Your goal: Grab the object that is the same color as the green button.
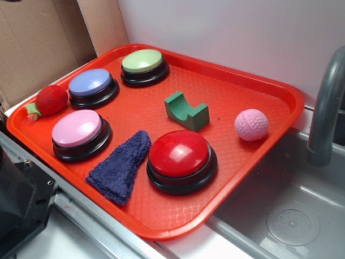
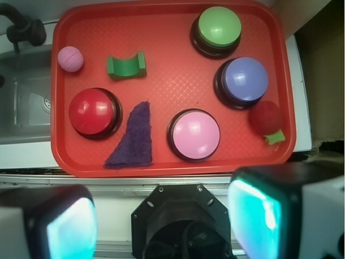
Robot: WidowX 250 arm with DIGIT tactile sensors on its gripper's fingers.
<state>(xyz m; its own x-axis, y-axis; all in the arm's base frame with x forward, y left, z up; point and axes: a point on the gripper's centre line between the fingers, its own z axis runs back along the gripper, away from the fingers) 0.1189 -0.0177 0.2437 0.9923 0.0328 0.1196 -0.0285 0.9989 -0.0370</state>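
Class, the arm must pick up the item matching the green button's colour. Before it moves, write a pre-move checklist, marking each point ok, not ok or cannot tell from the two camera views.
1. Target identified: the small dark green block with a curved notch is the only loose green item; ok.
2. Reference visible: the round pale green dome button on a black base sits at the tray's far corner; ok.
3. Block clear of neighbours: apart from the pink textured ball and the red dome button; ok.
4. Block upright, notch facing up: ok.
5. Jaws open: the gripper shows two separated pads in the wrist view; ok.
6. Gripper above the block: not ok, it hangs outside the red plastic tray.
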